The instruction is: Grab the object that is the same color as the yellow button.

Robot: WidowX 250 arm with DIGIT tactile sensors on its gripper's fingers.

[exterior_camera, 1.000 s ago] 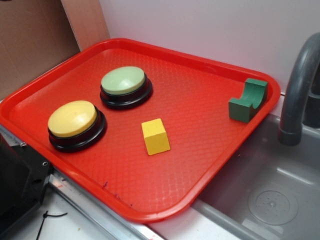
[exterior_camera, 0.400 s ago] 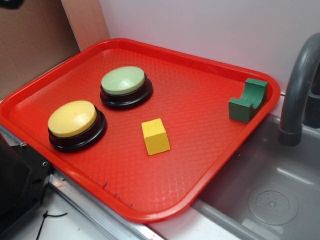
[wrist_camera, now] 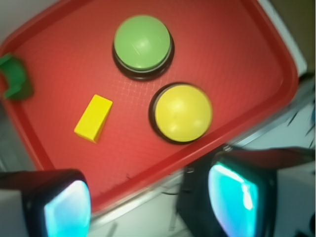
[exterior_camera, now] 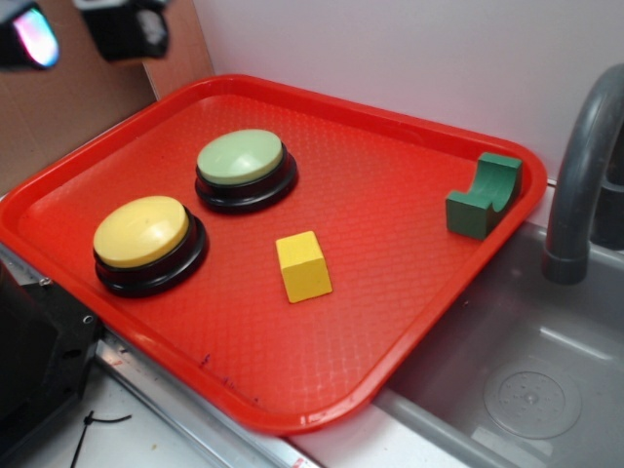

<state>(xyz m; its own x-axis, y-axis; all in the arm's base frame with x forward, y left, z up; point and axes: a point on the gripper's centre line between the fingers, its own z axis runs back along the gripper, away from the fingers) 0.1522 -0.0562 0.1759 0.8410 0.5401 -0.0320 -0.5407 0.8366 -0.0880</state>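
1. A small matte yellow block (exterior_camera: 303,266) is seen lying flat near the middle of a textured red plastic tray (exterior_camera: 409,312), untouched and apart from everything else on it.

2. A large round push button with a domed yellow top on a black base (exterior_camera: 146,244) is set toward the tray's near left edge, with a matching pale green-topped button on a black base (exterior_camera: 244,169) placed just beyond it; the two stand near each other but apart.

3. A dark green block with a curved notch (exterior_camera: 484,196) is positioned by the tray's far right corner, well apart from the yellow block.

4. The robot's black gripper (exterior_camera: 83,34) is pictured high in the upper left corner of the exterior view, above the tray's far left edge and well away from the yellow block.

5. In the blurred wrist view, the gripper's two fingers (wrist_camera: 57,205) are shown spread wide, with nothing between them, and the yellow block (wrist_camera: 94,118) is seen below on the tray (wrist_camera: 237,64), left of the yellow button (wrist_camera: 183,112).

6. A grey faucet (exterior_camera: 583,175) and a grey sink basin (exterior_camera: 526,380) are visible to the right of the tray.
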